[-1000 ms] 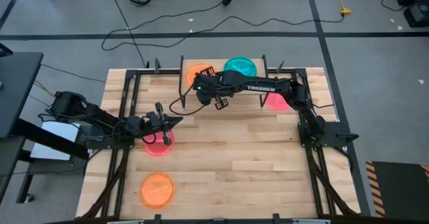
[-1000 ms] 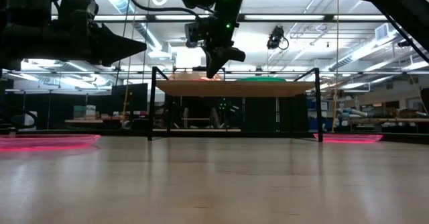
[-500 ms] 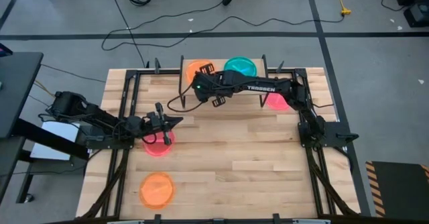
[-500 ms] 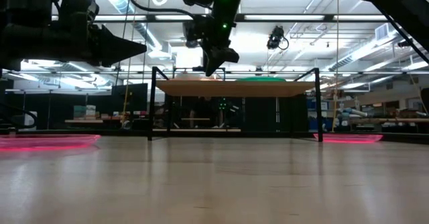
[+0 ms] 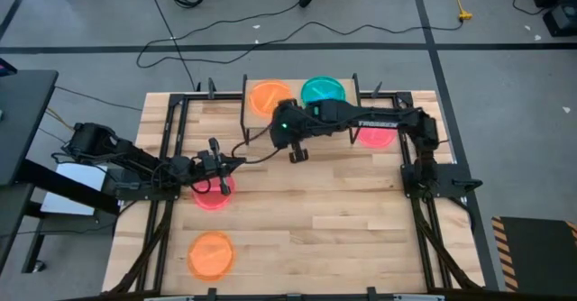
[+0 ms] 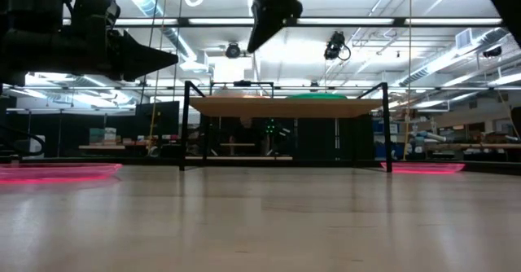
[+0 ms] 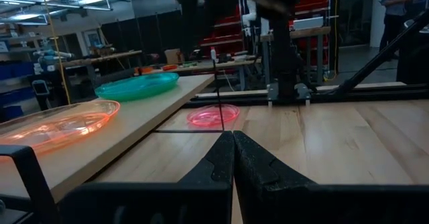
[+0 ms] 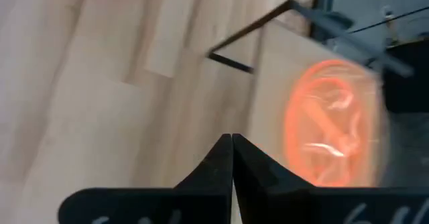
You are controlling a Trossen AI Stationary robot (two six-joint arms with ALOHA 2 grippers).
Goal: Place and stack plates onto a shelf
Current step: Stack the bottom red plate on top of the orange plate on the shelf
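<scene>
The shelf [image 5: 297,105] stands at the table's far edge, with an orange plate [image 5: 268,95] and a teal plate [image 5: 323,90] lying side by side on its board. My right gripper [image 5: 297,155] hangs shut over bare table just in front of the shelf and high above it in the low view [image 6: 253,46]. Its wrist view looks down on the orange plate [image 8: 332,127]. My left gripper [image 5: 240,161] is shut and hovers level above a pink-red plate [image 5: 214,194] on the table's left side. Another pink plate [image 5: 374,138] lies on the right, partly under the right arm.
A second orange plate [image 5: 212,254] lies near the table's near-left corner. Black frame rails [image 5: 171,125] run along the left and right sides of the table. Bare wood stretches across the table's middle and near right [image 5: 343,220].
My right gripper has pulled back from above the orange plate on the shelf, rising and moving toward the table's near edge and a little to the right. The orange plate stays flat on the shelf. The left arm has kept still.
</scene>
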